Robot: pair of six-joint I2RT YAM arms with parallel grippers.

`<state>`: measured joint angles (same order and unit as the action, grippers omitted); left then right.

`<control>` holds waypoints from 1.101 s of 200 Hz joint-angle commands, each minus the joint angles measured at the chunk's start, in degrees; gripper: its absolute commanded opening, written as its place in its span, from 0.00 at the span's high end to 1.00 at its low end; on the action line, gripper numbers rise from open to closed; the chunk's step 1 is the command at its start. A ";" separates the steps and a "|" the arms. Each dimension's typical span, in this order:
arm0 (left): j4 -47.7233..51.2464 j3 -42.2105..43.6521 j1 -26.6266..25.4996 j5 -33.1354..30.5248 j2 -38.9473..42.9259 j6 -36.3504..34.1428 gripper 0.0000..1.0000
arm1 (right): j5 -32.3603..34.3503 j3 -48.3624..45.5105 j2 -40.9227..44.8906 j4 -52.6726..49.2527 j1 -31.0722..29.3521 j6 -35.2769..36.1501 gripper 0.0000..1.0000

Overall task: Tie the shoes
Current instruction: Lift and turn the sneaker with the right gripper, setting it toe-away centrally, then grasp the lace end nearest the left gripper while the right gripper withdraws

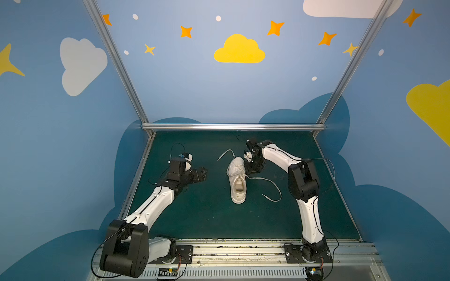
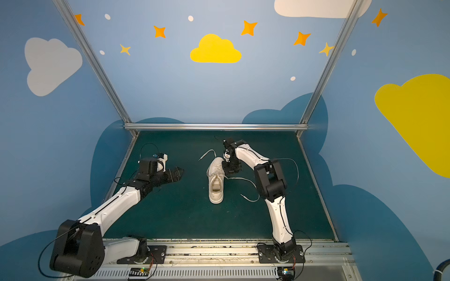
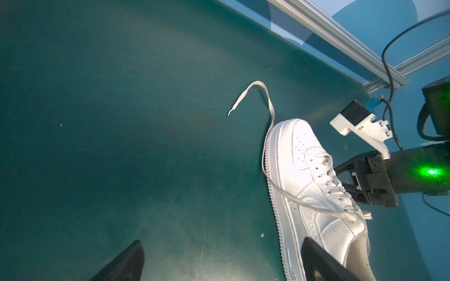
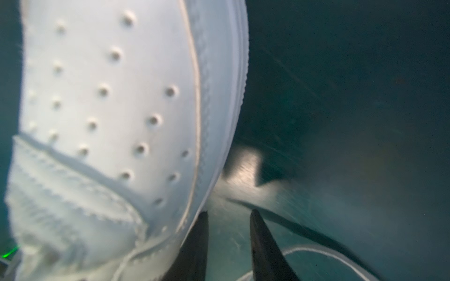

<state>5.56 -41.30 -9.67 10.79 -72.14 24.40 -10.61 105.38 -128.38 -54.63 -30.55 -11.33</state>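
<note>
A white low-top shoe (image 1: 237,181) lies in the middle of the green mat in both top views, toe to the back, its laces untied. One lace (image 1: 225,154) curls off past the toe; the other lace (image 1: 271,187) loops over the mat to the right. My left gripper (image 1: 203,174) hangs wide open to the left of the shoe (image 3: 304,170), apart from it and empty. My right gripper (image 1: 250,169) stands low against the shoe's right side near the toe. Its fingers (image 4: 202,233) are narrowly apart, with only mat between them, one beside the sole (image 4: 219,97).
The mat (image 1: 194,214) is closed in by blue painted walls and an aluminium rail (image 1: 233,126) at the back. A metal base rail (image 1: 243,250) with both arm mounts runs along the front. The right arm's cable (image 1: 331,170) arcs above the mat.
</note>
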 commanded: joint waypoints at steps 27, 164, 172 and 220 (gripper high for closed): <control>2.62 -2.64 -0.08 0.75 -1.69 -1.38 0.01 | -2.16 3.86 -1.63 -3.41 -0.90 0.43 0.68; 15.00 -34.25 -5.53 -5.40 -35.85 -14.64 0.31 | 7.29 -20.65 24.73 -4.07 7.05 -3.89 0.61; 15.13 -36.09 -5.67 -5.65 -37.63 -14.82 0.32 | 7.73 -21.83 25.86 -4.40 7.41 -3.91 0.61; 16.92 -46.55 -6.38 -5.84 -47.79 -15.67 0.44 | 7.12 -27.23 30.78 -4.52 9.70 -4.96 0.60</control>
<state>19.79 -83.57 -15.62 5.28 -116.49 10.41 -3.81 79.53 -101.23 -57.91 -21.85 -15.59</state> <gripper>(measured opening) 0.580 0.399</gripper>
